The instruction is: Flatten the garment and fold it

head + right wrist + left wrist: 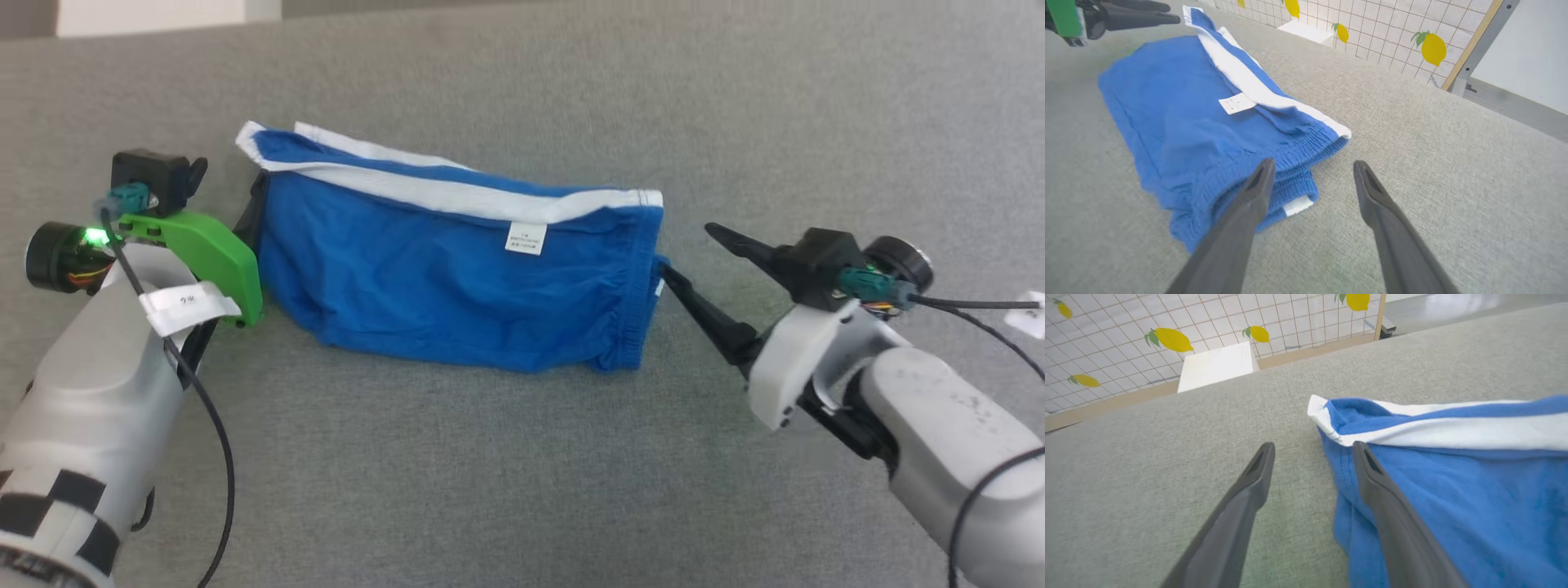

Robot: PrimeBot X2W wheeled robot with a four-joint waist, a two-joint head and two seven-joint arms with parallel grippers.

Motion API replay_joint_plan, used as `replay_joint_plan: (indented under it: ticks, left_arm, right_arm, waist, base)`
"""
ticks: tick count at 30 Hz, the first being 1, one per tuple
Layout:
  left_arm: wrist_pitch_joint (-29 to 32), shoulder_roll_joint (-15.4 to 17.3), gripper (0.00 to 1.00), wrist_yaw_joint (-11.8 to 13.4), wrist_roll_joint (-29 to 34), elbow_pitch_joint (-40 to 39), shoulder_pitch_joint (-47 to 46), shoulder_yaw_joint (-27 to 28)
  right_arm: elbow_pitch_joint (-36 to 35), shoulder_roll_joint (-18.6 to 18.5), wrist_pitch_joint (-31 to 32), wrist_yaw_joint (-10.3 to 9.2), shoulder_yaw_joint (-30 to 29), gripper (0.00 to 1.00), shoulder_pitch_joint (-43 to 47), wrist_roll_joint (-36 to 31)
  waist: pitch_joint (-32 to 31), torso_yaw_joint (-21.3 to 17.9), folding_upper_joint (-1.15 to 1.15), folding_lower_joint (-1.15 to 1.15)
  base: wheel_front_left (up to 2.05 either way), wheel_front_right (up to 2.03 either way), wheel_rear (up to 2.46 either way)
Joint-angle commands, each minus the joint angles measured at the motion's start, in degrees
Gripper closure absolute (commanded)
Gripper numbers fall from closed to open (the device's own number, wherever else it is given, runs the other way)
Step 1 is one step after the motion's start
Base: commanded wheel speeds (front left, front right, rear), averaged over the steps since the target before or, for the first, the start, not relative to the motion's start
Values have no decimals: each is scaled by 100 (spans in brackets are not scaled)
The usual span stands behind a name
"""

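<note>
- Left gripper (pixel 1313 447), on a pale forearm: long dark fingers apart, holding nothing; one finger over blue cloth, the other over bare surface.
- Right gripper (pixel 1312 164): fingers apart, empty; one fingertip at the gathered elastic waistband (pixel 1290 163), contact unclear.
- Bright blue soft shorts (pixel 457 286), folded into a long bundle, lie between the two grippers on the grey woven fabric surface (pixel 490 474), well in from its far edge.
- White trim band (pixel 457 192) runs along the far side; small white label (pixel 525 237) faces up.

Head view high, downward; wrist views low, close, sharing garment (pixel 457 278) from opposite ends.
</note>
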Motion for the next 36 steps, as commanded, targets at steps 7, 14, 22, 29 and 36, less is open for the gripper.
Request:
replay_joint_plan:
  ticks: [7,14,22,29,36]
  left_arm:
    - [-48,482,0,780,677,-2042,1107,1052]
    - [-49,573,0,1692,1619,-4033,2770,2286]
    - [-50,216,0,2161,2541,-5337,4333,3092]
    - [-50,-457,0,1811,2425,-5699,5062,3543]
    - [-50,-981,0,1133,2456,-5743,5228,3882]
  right_arm:
    - [-955,-149,544,-10,-876,0,479,-166]
    - [-930,-41,2012,-10,-849,0,180,-60]
    - [-96,-16,4264,-10,-51,0,-620,761]
    - [761,140,5540,-10,257,0,-987,1520]
    - [1731,450,5628,-10,-16,0,-1163,1646]
  waist:
    - [-1092,319,0,-1]
    - [-1479,398,0,-1]
    - [-1631,551,0,-1]
    - [-1570,811,0,-1]
    - [-1366,1128,0,-1]
  base:
    - [0,0,0]
    - [0,0,0]
    - [0,0,0]
    - [0,0,0]
    - [0,0,0]
